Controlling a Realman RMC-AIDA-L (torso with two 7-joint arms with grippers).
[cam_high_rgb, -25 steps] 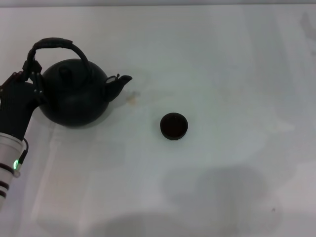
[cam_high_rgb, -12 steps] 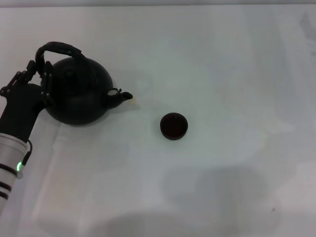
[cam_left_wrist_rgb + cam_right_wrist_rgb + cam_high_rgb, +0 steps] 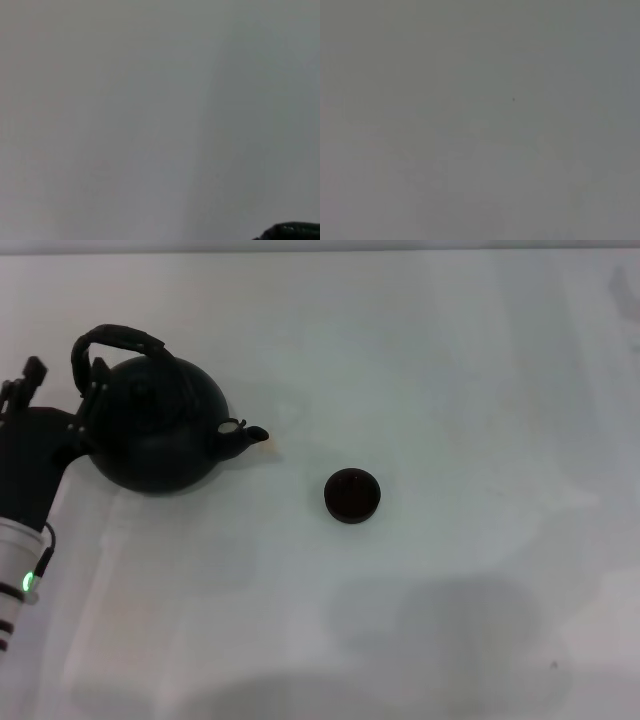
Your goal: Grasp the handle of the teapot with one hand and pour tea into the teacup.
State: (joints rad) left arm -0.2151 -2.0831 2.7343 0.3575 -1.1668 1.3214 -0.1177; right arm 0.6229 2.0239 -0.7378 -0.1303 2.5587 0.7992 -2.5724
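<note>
The black teapot stands at the left of the white table in the head view, its short spout pointing right toward the teacup. The arched handle rises over the pot and leans to the left. The small dark teacup stands alone near the middle, well apart from the pot. My left gripper is at the pot's left side, open, with its fingers spread to either side of the handle's left end. A dark edge shows in a corner of the left wrist view. The right gripper is out of view.
My left arm's silver wrist with its green light comes in from the lower left edge. A small pale stain lies on the table just past the spout. The right wrist view shows only plain grey surface.
The teapot's spout dropped lower and the pot shifted slightly right a second ago. Since half a second ago the left gripper's fingers have spread apart off the handle; the pot has stayed still.
</note>
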